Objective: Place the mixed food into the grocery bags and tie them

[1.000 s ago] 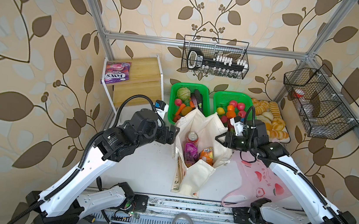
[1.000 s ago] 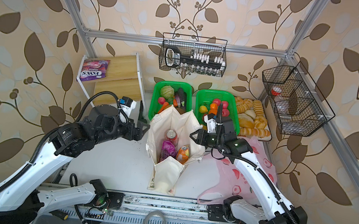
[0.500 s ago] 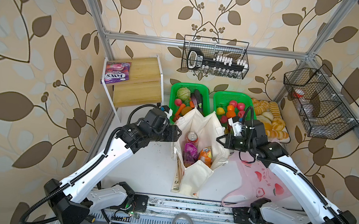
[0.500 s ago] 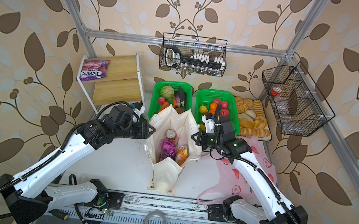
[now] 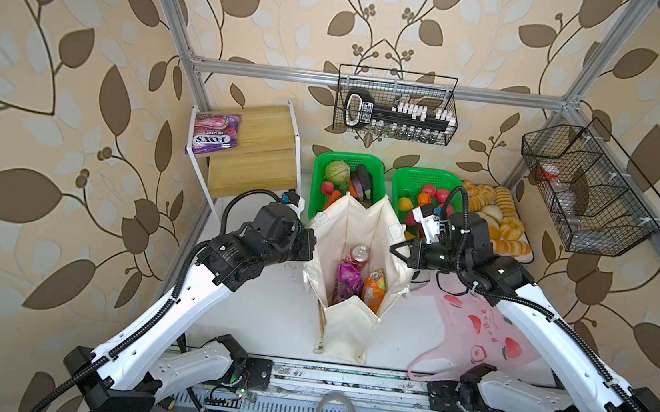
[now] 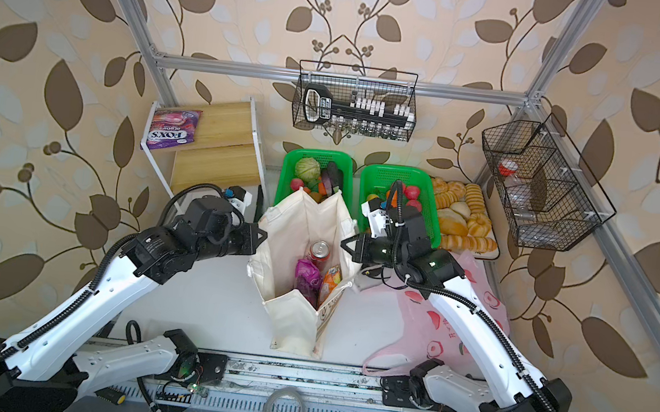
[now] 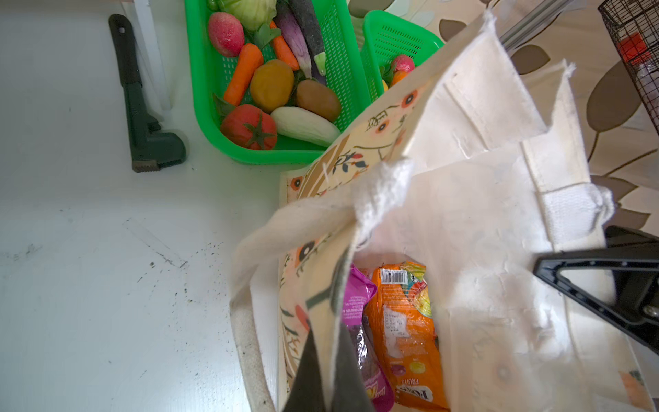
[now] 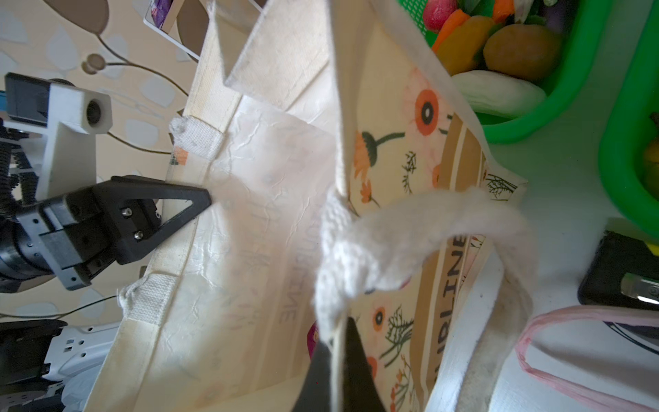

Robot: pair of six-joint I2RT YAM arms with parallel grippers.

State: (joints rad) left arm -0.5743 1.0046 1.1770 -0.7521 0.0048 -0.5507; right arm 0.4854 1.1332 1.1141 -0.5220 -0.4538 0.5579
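The soft canvas tote (image 5: 329, 236), upright on the counter (image 5: 267, 313), would likely sag unless held by its hemmed rim, where left fingers (image 7: 306, 385) and right fingers (image 8: 358, 371) clamp opposite sides.

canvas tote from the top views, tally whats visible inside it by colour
red soda can: 1
purple packet: 1
orange packet: 1
total visible in the canvas tote: 3
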